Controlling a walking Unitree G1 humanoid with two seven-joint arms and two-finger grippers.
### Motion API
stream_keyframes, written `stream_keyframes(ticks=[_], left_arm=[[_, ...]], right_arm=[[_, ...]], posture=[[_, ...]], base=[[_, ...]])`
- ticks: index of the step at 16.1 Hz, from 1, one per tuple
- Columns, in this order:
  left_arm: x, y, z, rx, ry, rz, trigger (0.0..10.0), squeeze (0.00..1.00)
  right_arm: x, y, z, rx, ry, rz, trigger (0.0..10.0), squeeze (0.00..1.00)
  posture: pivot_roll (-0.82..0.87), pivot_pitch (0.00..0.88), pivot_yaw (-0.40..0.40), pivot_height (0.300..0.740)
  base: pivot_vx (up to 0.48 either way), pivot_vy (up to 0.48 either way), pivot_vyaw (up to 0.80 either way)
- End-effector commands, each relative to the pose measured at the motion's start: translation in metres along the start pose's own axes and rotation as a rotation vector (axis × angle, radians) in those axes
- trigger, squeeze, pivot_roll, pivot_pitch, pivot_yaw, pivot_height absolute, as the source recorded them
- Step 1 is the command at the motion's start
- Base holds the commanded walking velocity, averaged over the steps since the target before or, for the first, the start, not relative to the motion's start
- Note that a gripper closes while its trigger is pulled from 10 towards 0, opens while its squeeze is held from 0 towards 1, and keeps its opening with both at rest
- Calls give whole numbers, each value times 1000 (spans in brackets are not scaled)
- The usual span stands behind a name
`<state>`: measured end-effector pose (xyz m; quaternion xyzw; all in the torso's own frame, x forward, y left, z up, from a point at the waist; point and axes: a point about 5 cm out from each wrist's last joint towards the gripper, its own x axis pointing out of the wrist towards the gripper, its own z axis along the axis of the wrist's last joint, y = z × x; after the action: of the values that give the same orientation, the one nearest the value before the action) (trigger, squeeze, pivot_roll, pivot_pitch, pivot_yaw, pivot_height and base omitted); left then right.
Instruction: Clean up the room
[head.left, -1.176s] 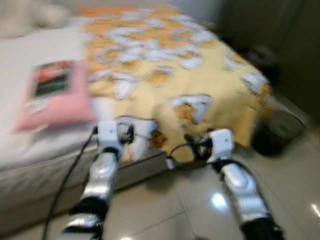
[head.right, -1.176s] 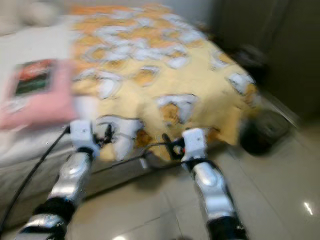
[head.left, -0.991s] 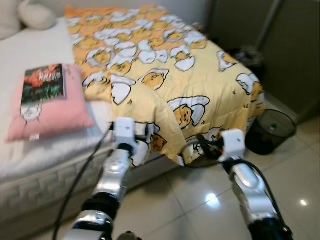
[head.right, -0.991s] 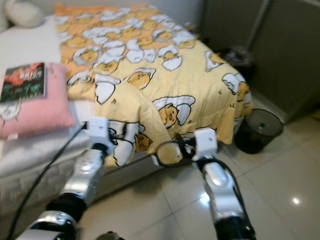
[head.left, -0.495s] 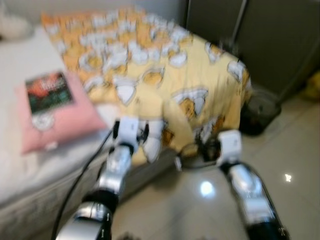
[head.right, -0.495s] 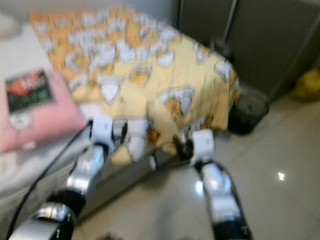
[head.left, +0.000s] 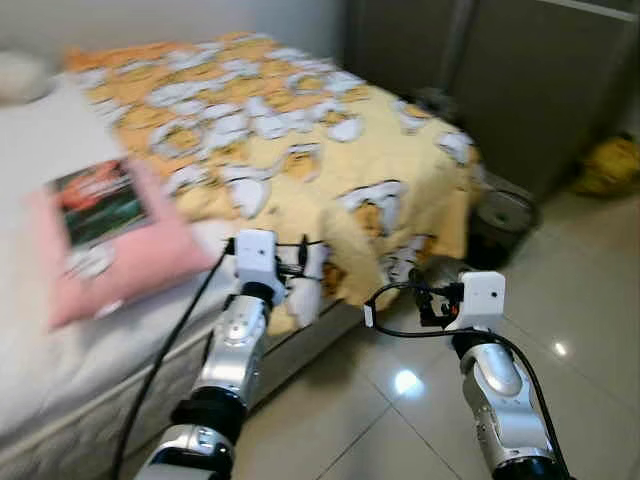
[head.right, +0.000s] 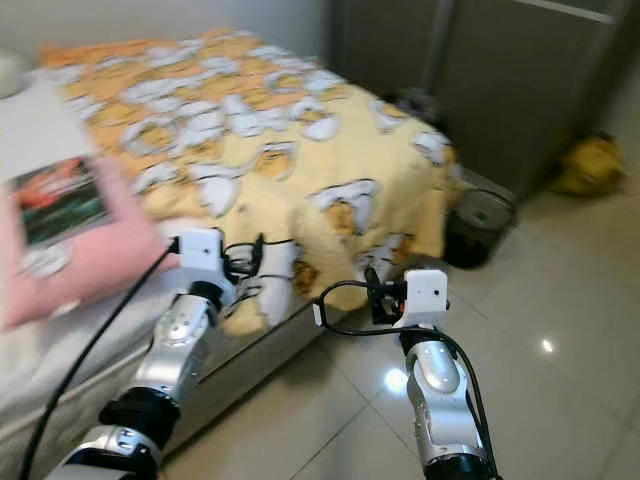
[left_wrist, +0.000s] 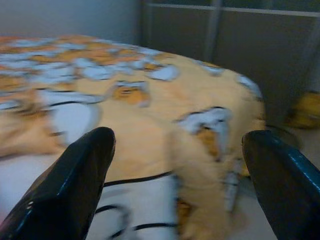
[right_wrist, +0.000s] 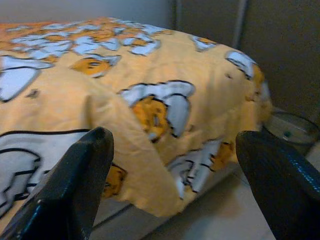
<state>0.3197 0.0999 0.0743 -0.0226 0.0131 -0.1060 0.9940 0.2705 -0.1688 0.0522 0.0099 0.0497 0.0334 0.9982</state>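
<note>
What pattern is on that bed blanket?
The blanket is yellow with white-and-orange cartoon egg figures; the right wrist view shows it best.

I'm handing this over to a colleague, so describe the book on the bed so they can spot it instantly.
Start at the bed with the yellow egg-print blanket. On the robot's left, beside the blanket, a pink pillow lies on the white sheet. The book lies flat on that pillow: dark cover with red and green, the only dark rectangle on the bed.

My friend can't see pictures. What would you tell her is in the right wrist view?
A yellow blanket printed with cartoon eggs drapes over a bed's corner. The right gripper faces it, its two black fingers spread wide and holding nothing. A round bin stands on the floor beyond.
</note>
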Motion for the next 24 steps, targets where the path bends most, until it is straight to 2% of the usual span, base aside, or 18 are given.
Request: stream_keyframes(ticks=[1,5,6,7,12,13,15,16,18,21,24], left_arm=[[3,-4,4,13,6,-36,10000,1000],[6,6,3,22,39,16,10000,1000],[6,16,-1,-7,74,92,10000,1000],[6,20,-2,-15,80,119,10000,1000],[4,27,-5,27,94,154,10000,1000],[3,33,-9,33,128,197,10000,0],[0,42,-17,25,177,240,10000,0],[-4,47,-30,15,252,252,10000,0],[-11,52,-46,18,339,285,10000,0],[-18,62,-50,49,346,385,10000,0],[-19,64,-50,68,327,435,10000,0]], right_arm=[[3,-1,2,5,-3,-18,10000,0],[5,1,3,-11,-4,-14,10000,0],[4,2,2,-15,0,0,10000,0],[4,3,1,-20,4,10,10000,0],[2,5,-1,-33,16,39,10000,0],[-1,4,-2,-38,21,46,10000,0],[-6,3,-1,-57,23,66,10000,0],[-14,3,-1,-78,27,89,10000,0],[-40,4,-6,-118,63,152,10000,0],[-70,-3,-15,-131,139,168,10000,0],[-88,-5,-12,-136,182,169,10000,0]], posture=[[-72,0,60,740],[-75,0,66,740],[-76,0,65,740],[-76,0,65,740],[-76,0,59,740],[-81,0,49,740],[-87,0,38,740],[-98,0,12,740],[-119,50,-21,740],[-153,144,-47,740],[-192,230,-77,740]], base=[[480,0,0],[480,0,0],[472,0,0],[461,0,0],[461,0,0],[0,0,0],[0,0,0],[0,0,0],[0,0,0],[0,0,0],[0,0,0]])
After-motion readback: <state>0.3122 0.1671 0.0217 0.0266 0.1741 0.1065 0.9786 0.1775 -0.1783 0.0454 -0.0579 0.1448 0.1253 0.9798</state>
